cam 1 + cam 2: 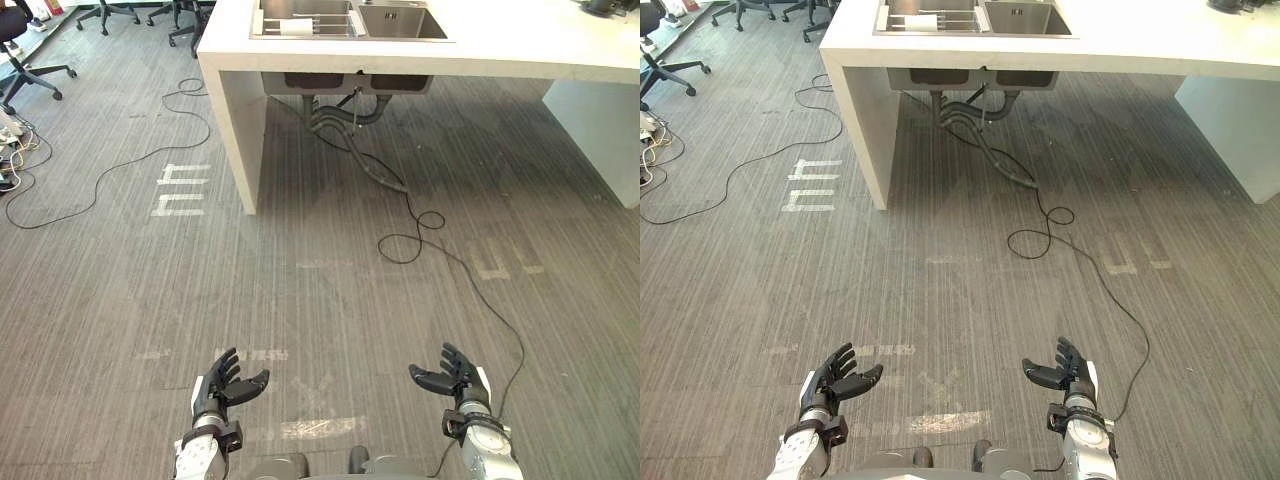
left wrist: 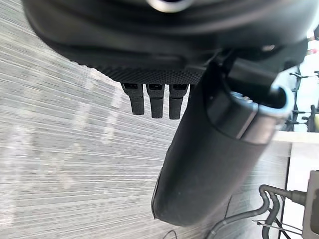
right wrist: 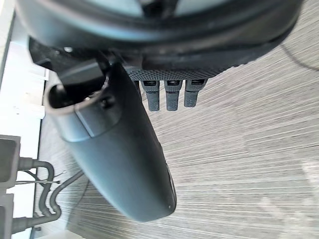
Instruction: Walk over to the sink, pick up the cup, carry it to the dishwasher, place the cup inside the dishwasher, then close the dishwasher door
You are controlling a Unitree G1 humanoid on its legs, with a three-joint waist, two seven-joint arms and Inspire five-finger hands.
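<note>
The grey floor [image 1: 300, 300] takes most of what I see, with pale tape marks [image 1: 180, 190] on it. Ahead stands the white counter [image 1: 520, 50], well apart from me, and the steel sink [image 1: 400, 22] with two basins is set in its top. In my judgement the step in hand is the first one, the walk to the sink.

My left hand [image 1: 228, 385] and my right hand [image 1: 450, 375] hang low in front of me, both with loose, spread fingers and nothing in them.

On the wire rack [image 1: 275, 20] in the left basin lies a small pale thing [image 1: 296, 28]. It may be the cup, but from here I cannot tell.

Next I should step straight forward until the counter edge is near, then look down into the basins before I reach with either hand.
</note>
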